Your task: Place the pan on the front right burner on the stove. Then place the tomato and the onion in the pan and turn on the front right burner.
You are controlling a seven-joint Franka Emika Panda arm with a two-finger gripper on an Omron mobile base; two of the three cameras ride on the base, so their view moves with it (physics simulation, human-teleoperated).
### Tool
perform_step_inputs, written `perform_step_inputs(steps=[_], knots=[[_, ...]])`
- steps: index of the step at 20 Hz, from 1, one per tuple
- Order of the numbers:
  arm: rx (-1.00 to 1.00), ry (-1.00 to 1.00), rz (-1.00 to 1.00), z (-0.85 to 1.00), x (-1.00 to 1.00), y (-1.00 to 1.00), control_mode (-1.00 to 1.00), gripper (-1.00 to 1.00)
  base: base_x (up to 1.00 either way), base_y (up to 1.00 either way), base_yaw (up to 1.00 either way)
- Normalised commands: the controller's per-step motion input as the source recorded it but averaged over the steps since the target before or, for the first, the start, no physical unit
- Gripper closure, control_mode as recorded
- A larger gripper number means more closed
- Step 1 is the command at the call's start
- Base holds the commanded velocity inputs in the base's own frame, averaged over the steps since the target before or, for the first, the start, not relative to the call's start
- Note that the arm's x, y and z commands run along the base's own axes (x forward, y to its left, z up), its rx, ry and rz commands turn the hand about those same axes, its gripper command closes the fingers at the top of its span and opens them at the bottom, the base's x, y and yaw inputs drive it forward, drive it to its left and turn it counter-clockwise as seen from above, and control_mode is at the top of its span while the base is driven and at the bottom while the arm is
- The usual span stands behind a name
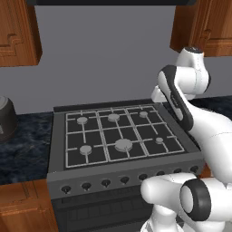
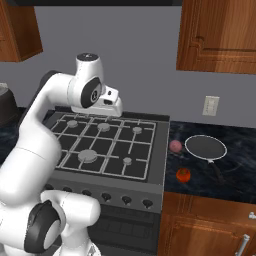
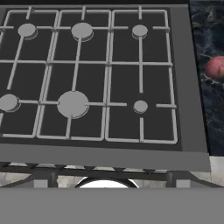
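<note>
The pan (image 2: 205, 147) lies on the dark counter right of the stove (image 2: 150, 150), its slim handle pointing toward the front. The dull pink onion (image 2: 175, 146) (image 3: 215, 66) rests just left of the pan. In front of it sits the glossy red-orange tomato (image 2: 183, 174). The front right burner (image 1: 159, 140) (image 2: 127, 161) (image 3: 140, 106) is a small bare cap under the grates. My hand (image 2: 111, 104) hovers above the stove's front edge, facing down. Its fingers are wide open.
A row of black knobs (image 1: 124, 180) lines the stove front. A dark round vessel (image 1: 5, 118) stands on the counter left of the stove. Wooden cabinets (image 2: 217, 35) hang above the right counter, and a wall outlet (image 2: 211, 105) sits behind the pan.
</note>
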Motion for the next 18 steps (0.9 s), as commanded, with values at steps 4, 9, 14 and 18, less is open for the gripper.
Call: perform_step_inputs(steps=[4,9,14,18], knots=[[0.0,0.0,0.0,0.0,0.0,-0.51,-1.0,-1.0,0.0,0.0,0.0],[0.0,0.0,0.0,0.0,0.0,-0.46,-1.0,-1.0,0.0,0.0,0.0],[0.0,0.0,0.0,-0.01,0.0,-0.47,-1.0,-1.0,0.0,0.0,0.0],[0.0,0.02,0.0,-0.11,0.0,-0.48,-1.0,-1.0,0.0,0.0,0.0]])
